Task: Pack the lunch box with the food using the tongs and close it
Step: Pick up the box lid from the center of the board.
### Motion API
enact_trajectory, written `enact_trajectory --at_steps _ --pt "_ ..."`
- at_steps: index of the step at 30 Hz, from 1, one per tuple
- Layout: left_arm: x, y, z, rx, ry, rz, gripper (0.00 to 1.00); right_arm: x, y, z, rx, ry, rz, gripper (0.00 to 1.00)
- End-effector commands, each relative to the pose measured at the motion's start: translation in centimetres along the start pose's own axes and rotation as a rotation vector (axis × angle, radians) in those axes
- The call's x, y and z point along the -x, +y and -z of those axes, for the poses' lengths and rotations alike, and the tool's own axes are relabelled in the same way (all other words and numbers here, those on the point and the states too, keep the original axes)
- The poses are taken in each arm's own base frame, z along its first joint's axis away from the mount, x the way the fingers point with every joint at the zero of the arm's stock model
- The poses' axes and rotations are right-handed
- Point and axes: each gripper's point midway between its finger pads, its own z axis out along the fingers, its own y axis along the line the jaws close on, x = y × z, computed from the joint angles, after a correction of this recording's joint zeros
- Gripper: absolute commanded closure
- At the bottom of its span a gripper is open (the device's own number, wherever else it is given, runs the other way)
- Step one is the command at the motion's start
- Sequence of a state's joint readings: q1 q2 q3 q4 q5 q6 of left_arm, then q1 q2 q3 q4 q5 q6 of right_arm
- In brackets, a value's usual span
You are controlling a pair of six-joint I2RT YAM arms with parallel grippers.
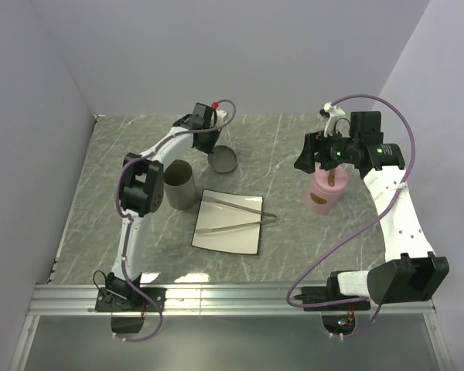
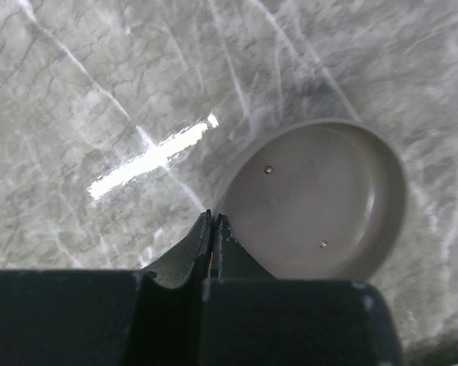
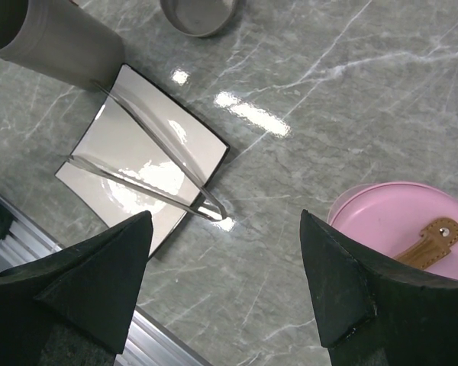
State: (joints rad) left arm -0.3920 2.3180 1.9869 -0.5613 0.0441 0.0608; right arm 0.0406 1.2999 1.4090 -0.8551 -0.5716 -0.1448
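Note:
Slim silver tongs lie across a white square plate, tips toward the left; the right wrist view shows the tongs on the plate too. The pink lunch box stands at the right with a brown strap on top. My right gripper hangs open above the table between plate and pink box, holding nothing. My left gripper is shut, its tips at the rim of a shallow grey round dish, the rim pinched between them. No food shows in any view.
A tall grey cylinder stands upright just left of the plate's far corner. The grey dish sits behind it. A metal rail runs along the near table edge. Walls close in the left, back and right.

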Motion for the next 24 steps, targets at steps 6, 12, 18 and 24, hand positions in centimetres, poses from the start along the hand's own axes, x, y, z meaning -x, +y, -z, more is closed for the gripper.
enact_trajectory --at_steps 6,12,18,24 --pt "8.0 -1.4 7.7 -0.236 -0.235 0.131 1.0 4.1 1.4 1.4 0.038 -0.133 0.054 0.16" --pt "10.6 -1.8 12.1 -0.29 -0.324 0.116 1.0 4.8 1.9 1.5 0.064 -0.149 0.05 0.16" --pt "12.7 -4.2 19.7 -0.646 -0.469 0.266 1.0 5.8 3.4 1.8 0.137 -0.202 0.045 0.16" --pt "13.5 -6.7 34.3 -1.006 -0.759 0.283 1.0 9.2 7.4 2.9 0.378 -0.293 0.002 0.19"
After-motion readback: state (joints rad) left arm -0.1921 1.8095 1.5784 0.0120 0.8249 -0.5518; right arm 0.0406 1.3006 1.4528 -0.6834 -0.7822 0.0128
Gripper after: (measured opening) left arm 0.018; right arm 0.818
